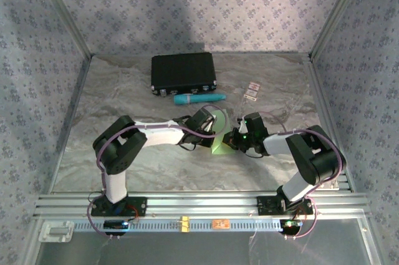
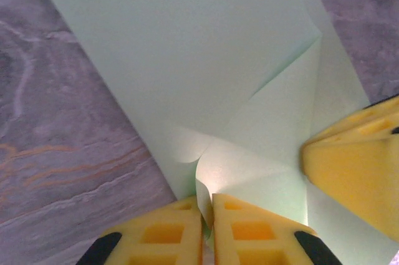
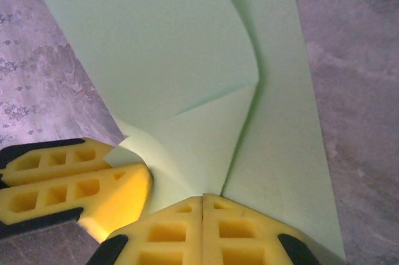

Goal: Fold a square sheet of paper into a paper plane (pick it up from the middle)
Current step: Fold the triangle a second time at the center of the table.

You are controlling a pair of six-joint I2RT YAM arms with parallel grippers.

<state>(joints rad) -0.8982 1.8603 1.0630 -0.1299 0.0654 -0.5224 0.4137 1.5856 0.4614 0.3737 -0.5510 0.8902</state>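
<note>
The partly folded, thin pale green square sheet of paper [image 1: 219,148] is pinched by the closed right claw only: left claw [image 2: 206,199], slightly open, at its 9 o'clock, right claw [image 3: 202,201] at 3 o'clock.

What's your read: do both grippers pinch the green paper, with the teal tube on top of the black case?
Top external view shows the teal tube on the table beside the black case, not on it. Only the right gripper pinches the green paper.

Folded inward, nearly meeting tip to tip.
Pinching the square sheet of paper [image 2: 187,59] in right gripper [image 3: 202,215], left jaws slightly open.
</note>
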